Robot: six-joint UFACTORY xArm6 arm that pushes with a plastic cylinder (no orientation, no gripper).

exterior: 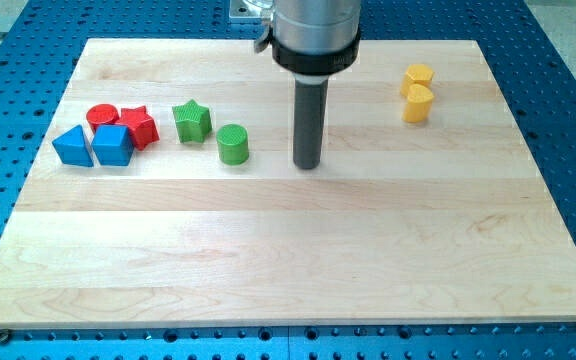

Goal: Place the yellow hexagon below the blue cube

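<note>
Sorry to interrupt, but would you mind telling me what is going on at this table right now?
An arm with a dark rod is meant to push the yellow hexagon to below the blue cube. My tip rests mid-board, right of the green cylinder, touching no block. The hexagon sits at the view's top right beside a yellow heart; the cube is far left.

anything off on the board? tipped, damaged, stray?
Nothing stands out. All the blocks sit flat on the wooden board: blue, red and green ones at the view's left, two yellow blocks touching at upper right. My tip rests apart, right of the green cylinder.
</note>
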